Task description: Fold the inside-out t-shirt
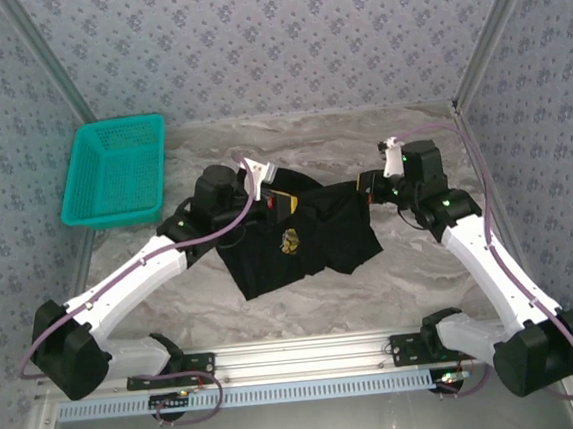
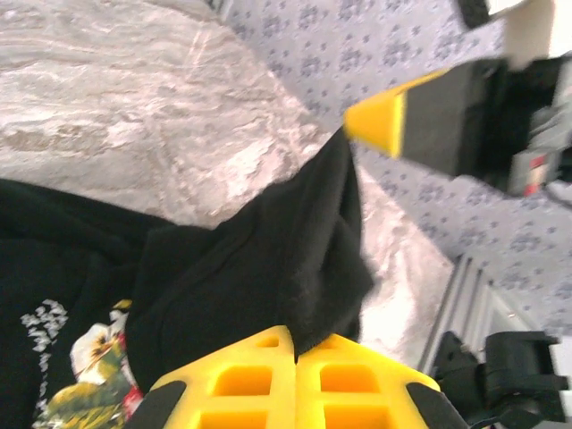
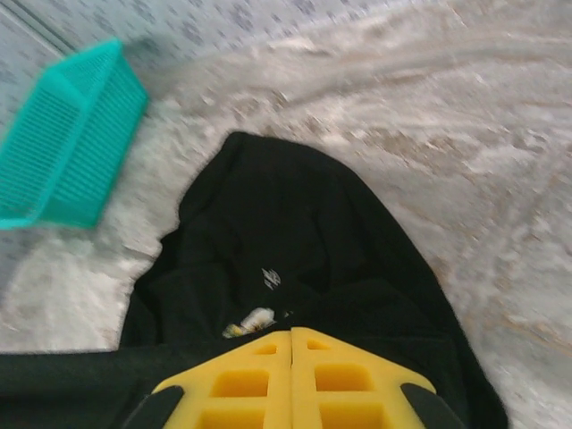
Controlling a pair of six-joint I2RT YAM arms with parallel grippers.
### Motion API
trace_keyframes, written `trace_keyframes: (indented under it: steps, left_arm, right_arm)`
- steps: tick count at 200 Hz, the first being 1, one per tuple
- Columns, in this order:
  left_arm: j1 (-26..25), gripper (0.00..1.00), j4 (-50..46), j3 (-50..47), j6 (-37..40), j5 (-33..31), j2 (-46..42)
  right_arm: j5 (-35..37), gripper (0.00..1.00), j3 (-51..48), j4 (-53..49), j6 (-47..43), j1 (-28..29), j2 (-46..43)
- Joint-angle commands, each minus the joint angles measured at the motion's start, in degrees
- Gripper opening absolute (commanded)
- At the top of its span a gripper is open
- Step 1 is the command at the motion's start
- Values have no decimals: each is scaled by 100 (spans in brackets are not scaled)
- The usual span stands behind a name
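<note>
The white left arm (image 1: pixel 131 273) and white right arm (image 1: pixel 491 257) reach from the near corners and angle inward toward the middle, left yellow fingers (image 2: pixel 255 384) and right yellow fingers (image 3: pixel 255 384) each pinched together on the black floral-print cloth t-shirt (image 1: pixel 309 243).

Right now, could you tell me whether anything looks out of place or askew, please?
Nothing is spilled or damaged, but the t-shirt is crumpled, not flat: it is strung between the left gripper and right gripper, both pinched shut on it. The teal basket sits apart, far left.
</note>
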Motion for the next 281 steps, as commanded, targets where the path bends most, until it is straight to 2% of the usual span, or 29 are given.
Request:
trace_keyframes:
  steps: [1, 15, 35, 63, 97, 130, 137, 154, 203, 218, 245, 262, 281]
  left_arm:
    - [81, 0, 418, -37, -381, 474, 23]
    - [87, 0, 331, 39, -413, 474, 100]
    - [92, 0, 190, 191, -445, 463, 242]
    - [87, 0, 125, 295, -373, 570, 309]
    - [91, 0, 203, 166, -69, 791, 130]
    - [90, 0, 297, 89, -32, 865, 29]
    - [95, 0, 290, 100, -27, 865, 41]
    - [94, 0, 249, 148, -15, 880, 57]
    - [90, 0, 191, 195, -21, 1010, 58]
    - [88, 0, 164, 178, -17, 1041, 54]
    - [91, 0, -43, 150, 90, 828, 36]
    - [88, 0, -345, 199, 156, 271, 17]
    - [101, 0, -724, 286, 212, -461, 22]
  right_arm:
    - [667, 21, 419, -777, -572, 179, -56]
    - [548, 31, 293, -663, -859, 435, -379]
    - [356, 41, -67, -411, -1118, 909, -864]
    - [337, 41, -411, -187, -1331, 1588, -925]
    - [490, 39, -446, 427, -1123, 1648, -265]
    - [421, 43, -506, 692, -1633, 1783, 177]
    - [482, 44, -546, 706, -1736, 1846, 231]
    - [655, 56, -723, 831, -1867, 1955, 261]
    - [606, 63, -1139, 1995, -1974, 1957, 461]
    - [743, 58, -1069, 2425, -1974, 1960, 681]
    - [869, 26, -926, 2789, -1945, 1896, 722]
    - [724, 12, -827, 2412, -1955, 1865, 467]
    - [589, 6, -729, 1630, -1947, 1825, 107]
